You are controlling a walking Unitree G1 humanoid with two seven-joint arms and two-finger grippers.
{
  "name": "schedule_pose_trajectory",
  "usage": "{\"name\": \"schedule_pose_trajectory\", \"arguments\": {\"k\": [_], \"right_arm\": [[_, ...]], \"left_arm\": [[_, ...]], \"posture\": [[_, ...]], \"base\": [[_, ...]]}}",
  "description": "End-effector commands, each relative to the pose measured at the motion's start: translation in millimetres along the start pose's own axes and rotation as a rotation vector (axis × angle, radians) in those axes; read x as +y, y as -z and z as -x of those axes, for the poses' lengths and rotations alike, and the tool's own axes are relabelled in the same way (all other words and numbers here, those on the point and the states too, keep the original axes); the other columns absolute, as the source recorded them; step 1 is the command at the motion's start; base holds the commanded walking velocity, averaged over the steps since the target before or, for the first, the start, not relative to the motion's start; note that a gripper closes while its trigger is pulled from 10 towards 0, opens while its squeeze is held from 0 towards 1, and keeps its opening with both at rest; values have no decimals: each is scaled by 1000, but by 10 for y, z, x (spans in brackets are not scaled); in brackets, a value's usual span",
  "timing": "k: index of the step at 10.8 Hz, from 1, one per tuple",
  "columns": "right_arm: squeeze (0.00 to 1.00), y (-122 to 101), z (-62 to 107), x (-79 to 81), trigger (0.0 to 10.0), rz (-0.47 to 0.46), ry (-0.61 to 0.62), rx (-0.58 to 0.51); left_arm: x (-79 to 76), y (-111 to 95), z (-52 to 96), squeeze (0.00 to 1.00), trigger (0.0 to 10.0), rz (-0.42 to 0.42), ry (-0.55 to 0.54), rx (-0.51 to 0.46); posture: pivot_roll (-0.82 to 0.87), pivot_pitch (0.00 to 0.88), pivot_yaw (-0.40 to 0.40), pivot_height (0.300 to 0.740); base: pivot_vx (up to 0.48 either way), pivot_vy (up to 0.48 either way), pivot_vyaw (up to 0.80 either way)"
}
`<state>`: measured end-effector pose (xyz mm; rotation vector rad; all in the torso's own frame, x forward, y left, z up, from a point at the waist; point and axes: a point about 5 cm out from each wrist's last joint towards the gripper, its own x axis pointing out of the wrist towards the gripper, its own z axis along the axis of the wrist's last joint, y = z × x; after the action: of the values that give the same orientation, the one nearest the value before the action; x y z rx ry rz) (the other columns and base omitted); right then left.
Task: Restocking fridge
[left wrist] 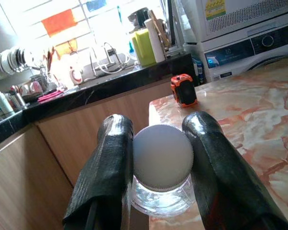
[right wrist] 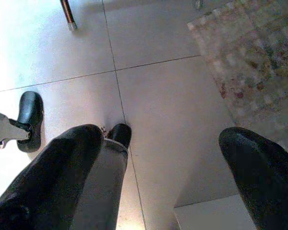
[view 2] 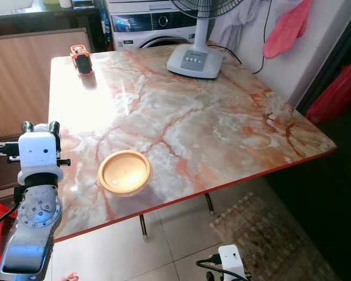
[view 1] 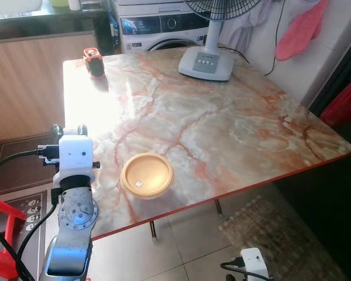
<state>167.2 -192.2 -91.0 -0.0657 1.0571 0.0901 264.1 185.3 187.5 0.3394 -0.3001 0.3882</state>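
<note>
Your left gripper stands at the table's left edge, fingers closed against a jar with a white ribbed lid, held up off the marble. The clear body looks like smooth glass or plastic, so I judge it slippery: keep the squeeze firm while turning. Further right lie a shallow yellow bowl and a fan base. Your right gripper hangs spread wide over floor tiles, holding nothing.

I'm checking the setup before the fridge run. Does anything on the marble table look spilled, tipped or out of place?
Nothing looks spilled or tipped. The left gripper holds a clear jar with a white lid at the marble table's corner; the yellow bowl and white fan base sit upright.
</note>
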Motion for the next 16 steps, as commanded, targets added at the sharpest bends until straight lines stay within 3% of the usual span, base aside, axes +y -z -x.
{"name": "schedule_pose_trajectory", "arguments": {"k": [1, 14, 16], "right_arm": [[0, 52, 4, 7, 10000, -6, 1, 25], [0, 47, 3, 5, 10000, 3, 1, 25], [0, 36, 2, 7, 10000, 7, -2, 17]], "left_arm": [[5, -64, -41, 0, 10000, 5, -7, -40], [-4, -139, -69, 0, 10000, -2, 12, -80], [-5, -137, -70, 0, 10000, 1, 12, -81]], "posture": [[95, 38, -48, 740], [101, 36, -51, 740], [103, 37, -53, 740]], "base": [[0, 0, -788], [0, 0, -782], [0, 0, 0]]}}
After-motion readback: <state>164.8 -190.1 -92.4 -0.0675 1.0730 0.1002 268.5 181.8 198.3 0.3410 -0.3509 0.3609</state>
